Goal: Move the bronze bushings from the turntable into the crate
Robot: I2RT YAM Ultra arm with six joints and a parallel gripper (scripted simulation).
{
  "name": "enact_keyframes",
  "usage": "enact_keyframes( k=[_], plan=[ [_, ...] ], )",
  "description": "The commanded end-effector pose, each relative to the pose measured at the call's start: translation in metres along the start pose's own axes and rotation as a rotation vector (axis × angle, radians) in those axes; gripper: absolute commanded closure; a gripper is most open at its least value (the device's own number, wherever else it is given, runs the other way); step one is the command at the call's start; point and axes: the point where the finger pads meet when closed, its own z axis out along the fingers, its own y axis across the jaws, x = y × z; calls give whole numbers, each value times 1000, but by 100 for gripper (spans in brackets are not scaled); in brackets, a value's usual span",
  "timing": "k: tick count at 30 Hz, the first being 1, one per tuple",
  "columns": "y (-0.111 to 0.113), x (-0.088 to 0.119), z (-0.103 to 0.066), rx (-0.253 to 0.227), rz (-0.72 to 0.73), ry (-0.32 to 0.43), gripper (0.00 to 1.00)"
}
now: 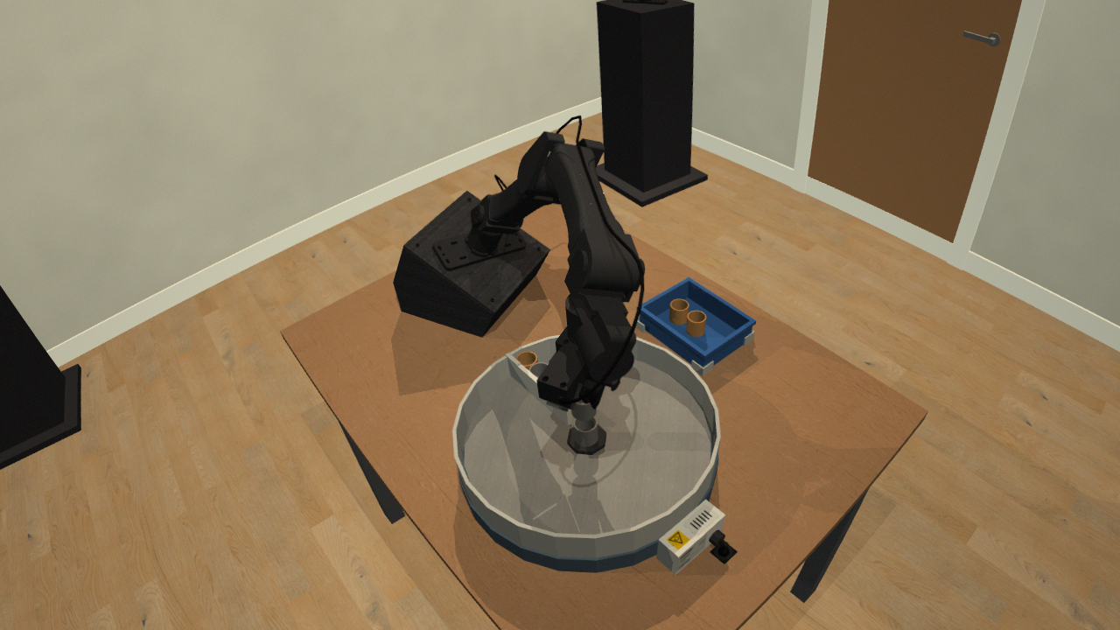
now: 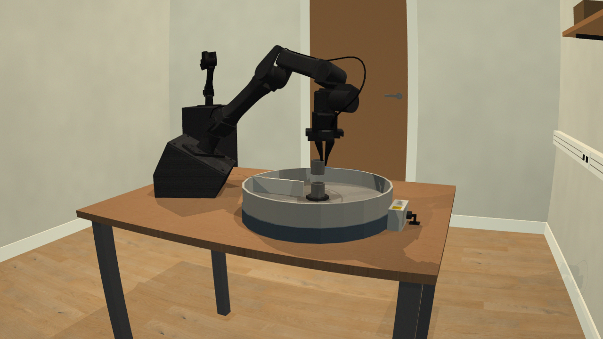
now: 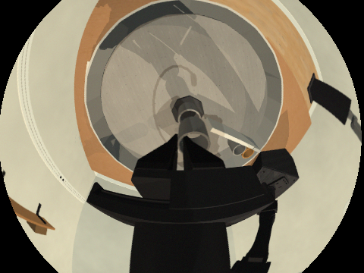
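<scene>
My gripper is shut on the wall of a grey steel bushing and holds it upright above the dark hub at the centre of the round grey turntable. The held bushing also shows in the wrist view, just ahead of the fingers. One bronze bushing lies at the turntable's far rim behind a short divider wall; it shows in the wrist view too. The blue crate stands on the table beyond the turntable and holds two bronze bushings.
The arm's black base block sits at the table's far left corner. A small control box with a warning label is fixed to the turntable's near side. The turntable has a raised rim all round.
</scene>
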Motion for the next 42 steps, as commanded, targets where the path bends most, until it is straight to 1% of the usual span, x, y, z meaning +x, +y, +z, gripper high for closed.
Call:
enact_keyframes(
  k=[1,15,21,24,42],
  plan=[
    [8,-5,-27,-31,-5,-60,100],
    [8,-5,-27,-30,-5,-60,100],
    [8,-4,-19,-20,-3,-45,100],
    [6,-7,-20,-19,4,-49,100],
    [6,-7,-20,-19,3,-49,100]
  ],
)
